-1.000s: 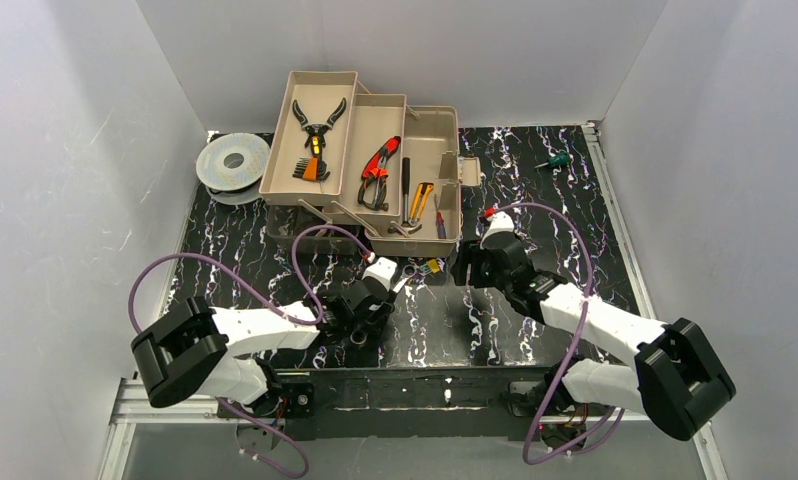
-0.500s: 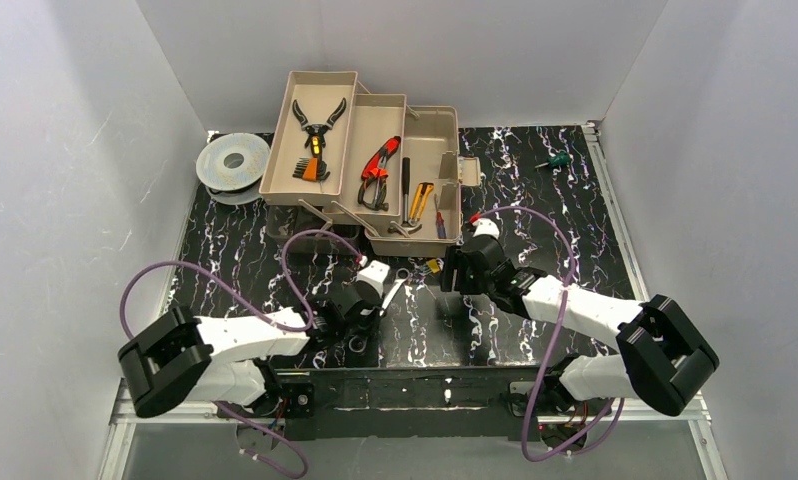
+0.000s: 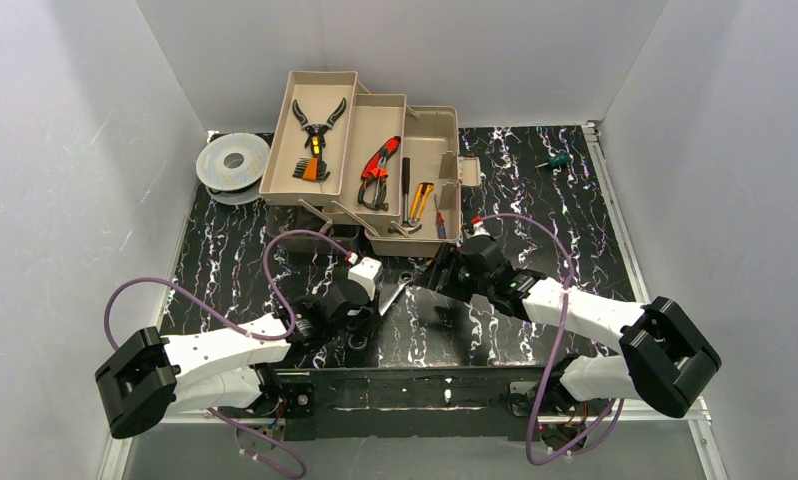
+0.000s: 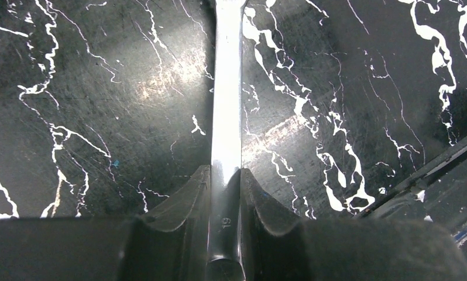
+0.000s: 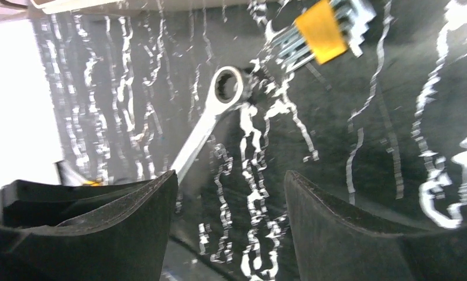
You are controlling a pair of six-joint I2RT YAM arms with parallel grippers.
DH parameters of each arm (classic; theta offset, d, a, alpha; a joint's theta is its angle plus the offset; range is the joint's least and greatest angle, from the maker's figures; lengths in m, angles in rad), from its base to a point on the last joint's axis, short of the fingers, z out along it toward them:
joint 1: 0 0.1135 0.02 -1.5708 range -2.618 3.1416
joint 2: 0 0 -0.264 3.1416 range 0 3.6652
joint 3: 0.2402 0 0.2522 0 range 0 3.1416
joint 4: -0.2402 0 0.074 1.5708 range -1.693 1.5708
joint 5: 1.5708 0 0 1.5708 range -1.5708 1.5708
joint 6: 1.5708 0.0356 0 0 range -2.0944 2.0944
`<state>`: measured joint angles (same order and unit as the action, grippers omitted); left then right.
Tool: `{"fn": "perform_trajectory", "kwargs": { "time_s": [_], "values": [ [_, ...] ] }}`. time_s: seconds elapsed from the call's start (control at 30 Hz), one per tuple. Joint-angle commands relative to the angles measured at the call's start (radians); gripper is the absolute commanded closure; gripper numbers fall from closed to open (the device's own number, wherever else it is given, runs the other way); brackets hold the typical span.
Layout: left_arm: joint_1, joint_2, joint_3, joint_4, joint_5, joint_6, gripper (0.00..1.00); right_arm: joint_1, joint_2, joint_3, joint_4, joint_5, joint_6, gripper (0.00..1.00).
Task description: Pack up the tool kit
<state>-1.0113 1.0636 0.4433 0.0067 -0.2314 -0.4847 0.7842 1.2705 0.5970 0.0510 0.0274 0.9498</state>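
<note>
Clearly the wrench (image 4: 227, 105) is the piece in hand: the left gripper (image 4: 225, 182) is clamped on its stamped near end, both fingers pressed flat against the shaft, and the bar runs straight out from the fingertips over the black marbled table (image 3: 535, 190). Seen from above, its long axis slants from the left gripper toward the far right, so the ring end points at the right gripper (image 5: 230, 178), which is spread wide and grasps nothing. In the right wrist view the ring end lies just beyond the gap between those fingers, with a yellow hex key set (image 5: 320, 23) on the table further off. Whether the ring end rests on the table or hangs just above it cannot be told. The toolbox (image 3: 430, 135) stands on the far side of both grippers, its trays folded out to the left and its deep compartment just far of the wrench tip. This looks like a handover: the coming move probably calls for the right fingers to close across the shaft near the ring before the left lets go, and a skewed grip could let the bar swing
</note>
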Motion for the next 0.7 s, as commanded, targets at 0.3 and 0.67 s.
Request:
{"fn": "perform_trajectory", "kwargs": {
  "time_s": [0.3, 0.67],
  "values": [
    [0.003, -0.014, -0.020, 0.077, 0.038, -0.028, 1.00, 0.131, 0.209, -0.001, 0.271, -0.105, 0.420, 0.27],
    [0.003, -0.112, -0.061, 0.054, 0.076, 0.013, 1.00, 0.147, 0.313, -0.044, 0.463, -0.096, 0.487, 0.31]
  ]
}}
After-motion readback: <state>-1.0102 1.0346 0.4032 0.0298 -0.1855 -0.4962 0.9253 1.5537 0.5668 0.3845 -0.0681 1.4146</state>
